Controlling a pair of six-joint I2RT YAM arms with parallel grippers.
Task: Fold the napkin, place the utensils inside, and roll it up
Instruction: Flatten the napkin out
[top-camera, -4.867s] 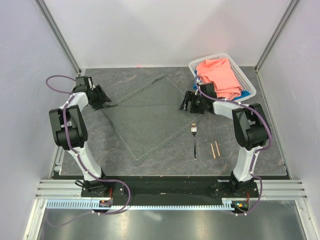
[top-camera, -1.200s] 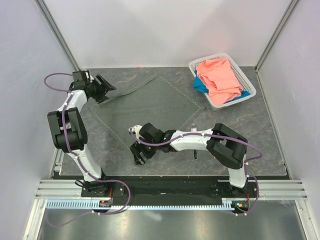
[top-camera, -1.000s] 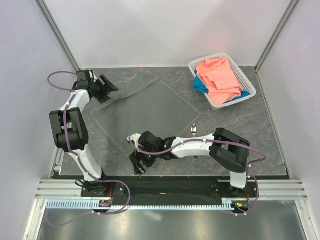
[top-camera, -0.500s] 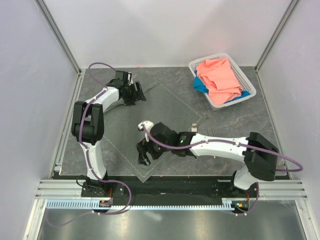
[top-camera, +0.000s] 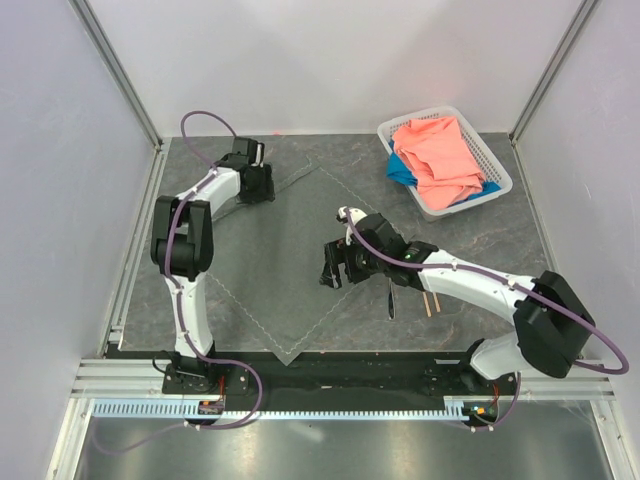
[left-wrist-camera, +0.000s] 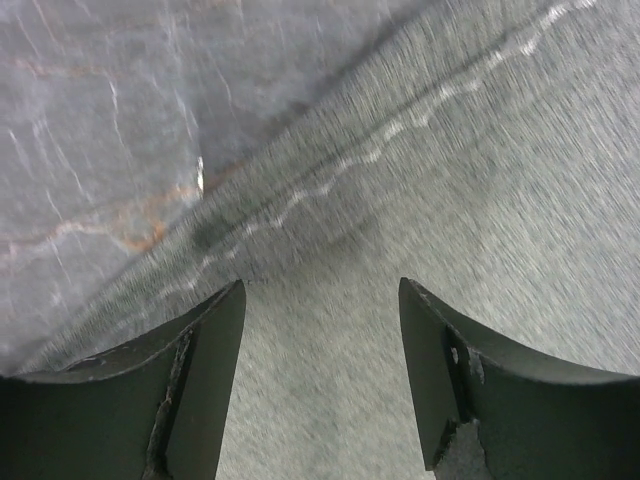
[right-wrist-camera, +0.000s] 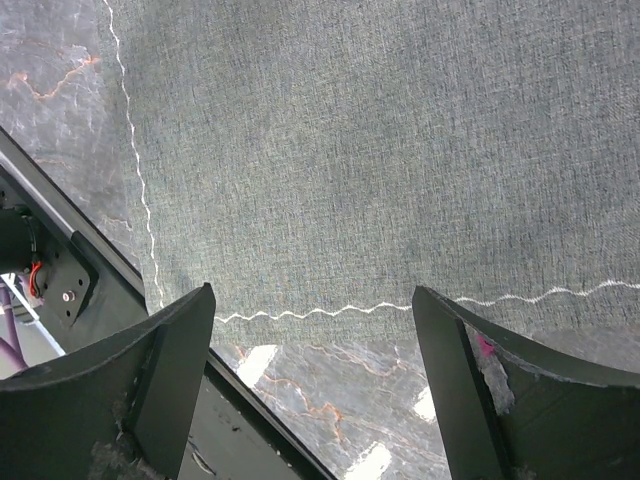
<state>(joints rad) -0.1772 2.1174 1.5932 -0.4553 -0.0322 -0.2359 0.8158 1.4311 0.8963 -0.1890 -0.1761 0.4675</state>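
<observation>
Napkin: spread as a single-layer diamond across the middle of the frame. Against the view of some five seconds ago it has been dragged towards the bottom of the frame. Its lowest corner now reaches the table's near edge. The stitched hem shows on the lower sides, and a low ridge shows along the upper-left side. No fold is visible.

Right gripper: it was down at the lower corner a second ago and has since moved back up to the centre of the frame. It hangs over the cloth, jaws apart, nothing between them.

Left gripper: shifted from the far upper-left corner to the napkin's upper-left hem. Jaws spread, gripping nothing; the wrist view shows hem stitching just ahead of the fingers.

Utensils: fork and chopsticks lie on bare table right of centre, just off the cloth's right edge.

Assessment: repositioning appears complete and both claws are free. Folding is not yet begun; utensils and rolling are outstanding
</observation>
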